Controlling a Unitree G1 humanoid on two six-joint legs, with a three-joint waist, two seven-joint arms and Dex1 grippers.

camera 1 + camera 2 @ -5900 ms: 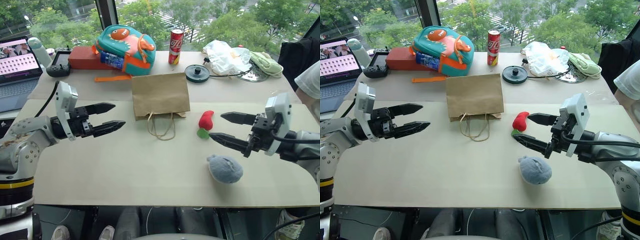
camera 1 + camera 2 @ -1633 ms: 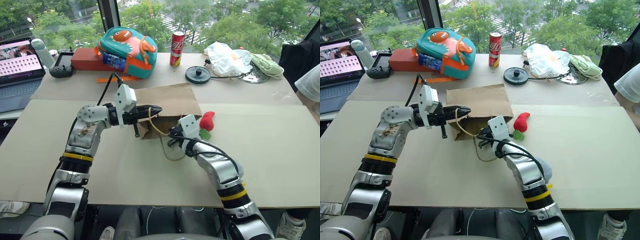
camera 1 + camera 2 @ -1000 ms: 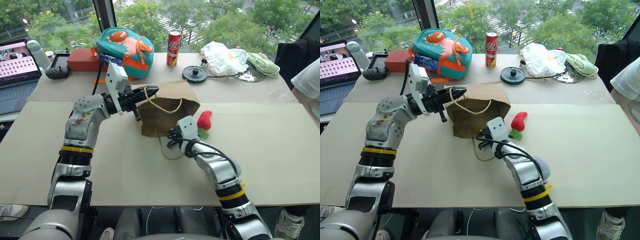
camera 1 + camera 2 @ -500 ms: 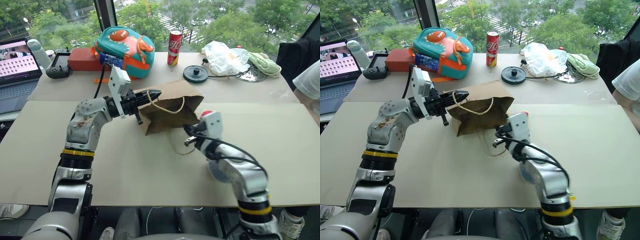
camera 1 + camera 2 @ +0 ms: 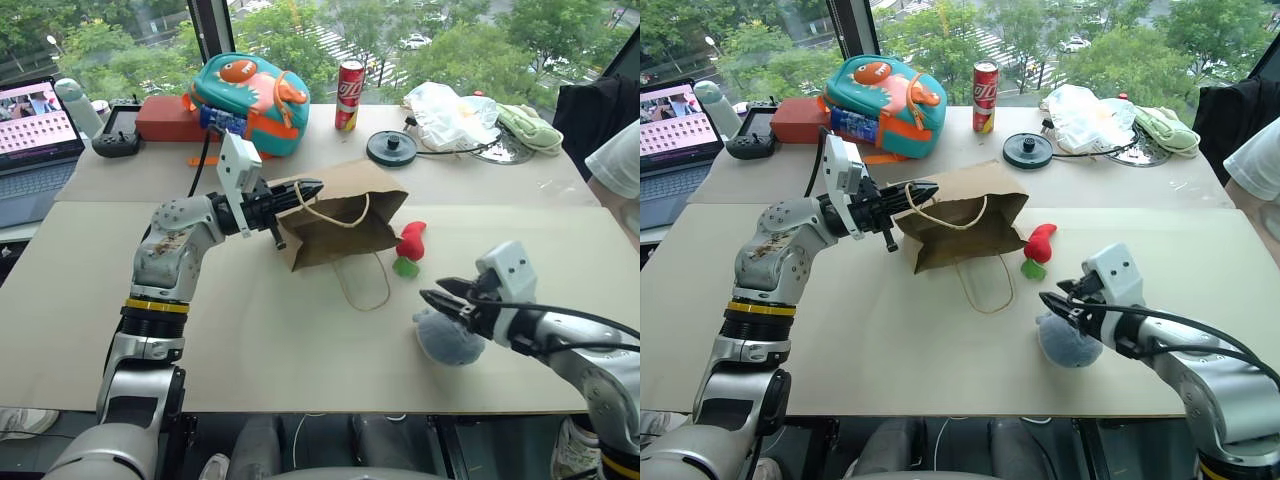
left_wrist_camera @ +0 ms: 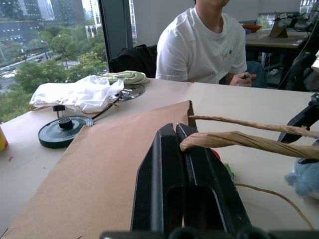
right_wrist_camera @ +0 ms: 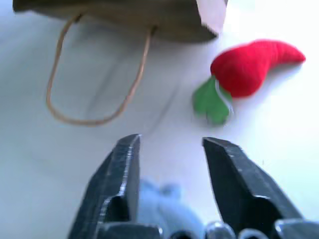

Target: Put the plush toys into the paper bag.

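Observation:
The brown paper bag [image 5: 345,215] lies on its side, mouth facing me. My left gripper [image 5: 310,187] is shut on its upper cord handle [image 6: 234,140] and holds that edge up off the table. The lower handle [image 5: 363,285] lies loose on the table. The red pepper plush toy [image 5: 411,242] rests just right of the bag's mouth. The grey-blue fuzzy plush toy [image 5: 447,338] sits nearer the front edge. My right gripper [image 5: 440,300] hangs open just above it, pointing towards the bag, with nothing between its fingers [image 7: 124,164].
Along the back of the table stand a teal dinosaur backpack [image 5: 250,90], a red can [image 5: 350,95], a black round disc [image 5: 392,147] and a white plastic bag [image 5: 455,110]. A laptop [image 5: 35,120] is at far left. A person in white [image 5: 620,165] sits at right.
My right gripper has pulled back from the bag's lower handle to the right, over the grey-blue plush, and opened. The left gripper keeps holding the upper handle in place.

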